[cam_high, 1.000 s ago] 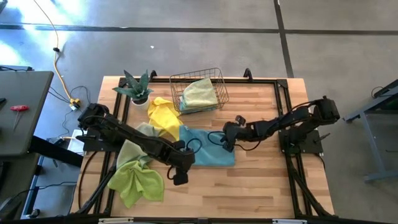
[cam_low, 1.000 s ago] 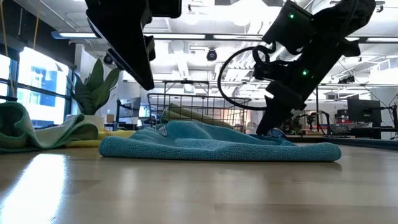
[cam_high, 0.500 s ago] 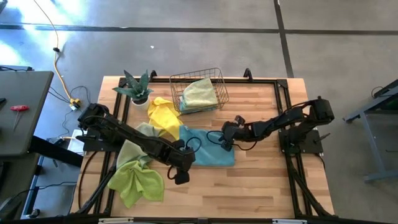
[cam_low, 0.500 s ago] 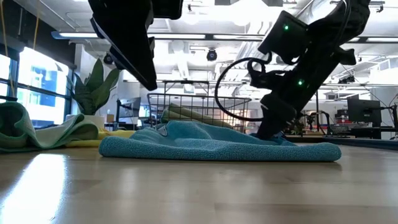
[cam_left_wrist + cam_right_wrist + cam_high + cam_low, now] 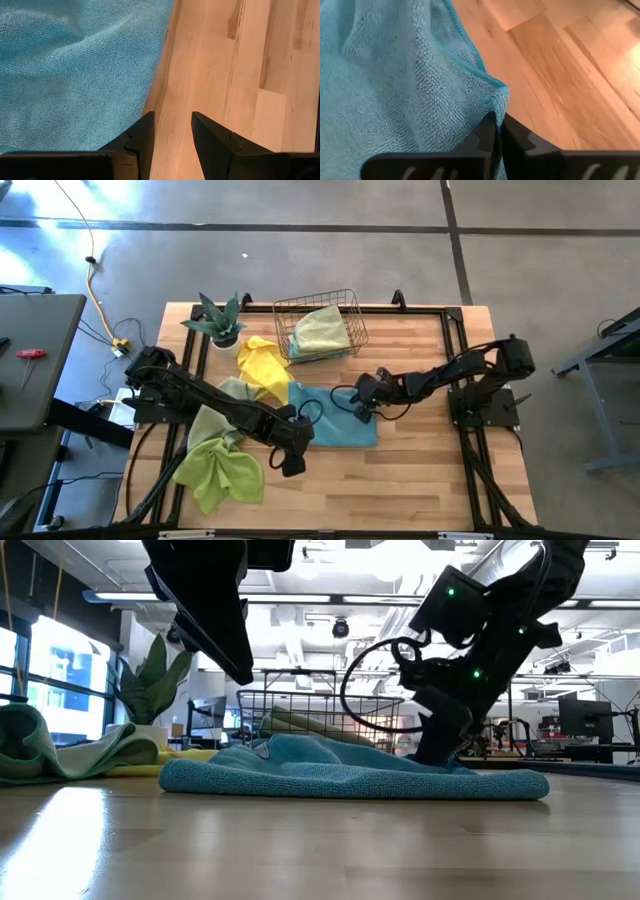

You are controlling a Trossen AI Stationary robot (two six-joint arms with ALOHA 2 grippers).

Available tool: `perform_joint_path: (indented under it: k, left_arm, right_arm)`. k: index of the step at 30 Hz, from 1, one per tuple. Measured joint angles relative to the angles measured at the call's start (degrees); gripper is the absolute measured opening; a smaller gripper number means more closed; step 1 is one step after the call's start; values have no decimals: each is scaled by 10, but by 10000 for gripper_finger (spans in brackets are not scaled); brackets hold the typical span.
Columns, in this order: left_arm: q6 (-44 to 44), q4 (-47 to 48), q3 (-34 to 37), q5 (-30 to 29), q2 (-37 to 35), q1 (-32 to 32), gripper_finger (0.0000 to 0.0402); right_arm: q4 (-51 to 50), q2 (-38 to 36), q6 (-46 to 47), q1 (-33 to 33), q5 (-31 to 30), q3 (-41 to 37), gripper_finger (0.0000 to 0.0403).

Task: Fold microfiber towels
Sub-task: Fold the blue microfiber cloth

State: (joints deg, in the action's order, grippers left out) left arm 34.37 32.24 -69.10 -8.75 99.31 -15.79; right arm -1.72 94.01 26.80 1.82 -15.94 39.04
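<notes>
At the middle of the pale wooden surface (image 5: 420, 465) lies the soft light blue microfiber towel (image 5: 335, 418); my right fingers (image 5: 496, 131) are clenched on its far right edge, while my left fingers (image 5: 142, 140) hang parted, empty, above its near left corner.

A wire basket (image 5: 318, 320) and a spiky potted plant (image 5: 218, 321) are seen at the far side of the wooden tabletop (image 5: 420, 470), with a yellow cable (image 5: 97, 300) trailed across the grey floor (image 5: 300, 250).
</notes>
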Motion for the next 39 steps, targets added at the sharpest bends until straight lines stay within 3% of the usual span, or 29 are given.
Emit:
perform_joint_path:
  k: [8,14,18,25,31,35,39]
  left_arm:
    - [0,0,0,-1,0,0,117]
    - [0,0,0,-10,0,0,117]
    - [0,0,0,-21,0,0,117]
    - [0,0,0,-22,0,0,117]
    - [-4,19,0,-23,0,2,117]
    - [-27,55,0,-23,0,11,117]
    - [-62,80,0,-37,0,31,117]
  right_arm:
    - [-117,-64,41,20,-28,33,1]
    - [-176,-83,121,44,-20,35,1]
    - [-171,-82,158,60,-66,33,3]
    - [-184,-85,183,61,-28,33,73]
    - [-244,-149,234,60,0,33,138]
    - [-277,-213,352,71,41,33,151]
    - [-274,-224,487,136,40,33,151]
